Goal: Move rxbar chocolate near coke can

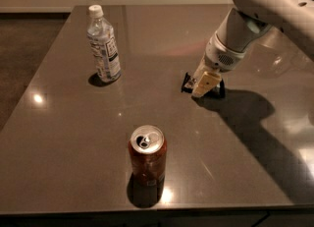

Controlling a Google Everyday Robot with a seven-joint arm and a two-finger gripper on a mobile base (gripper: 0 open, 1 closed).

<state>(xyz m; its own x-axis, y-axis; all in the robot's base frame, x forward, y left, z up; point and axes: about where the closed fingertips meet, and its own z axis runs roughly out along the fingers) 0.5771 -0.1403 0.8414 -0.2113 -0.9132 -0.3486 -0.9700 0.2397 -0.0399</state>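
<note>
The rxbar chocolate (187, 83) is a small black wrapper lying flat on the table right of centre. Only its ends show, because my gripper (204, 84) is down on top of its middle, with the white arm reaching in from the upper right. The coke can (147, 155) stands upright with its silver top showing, near the front edge, well to the front left of the bar and apart from it.
A clear plastic water bottle (103, 44) with a white cap stands upright at the back left. The dark glossy table (64, 123) ends close in front of the can, and its left edge drops to the floor. The arm casts a broad shadow over the right side.
</note>
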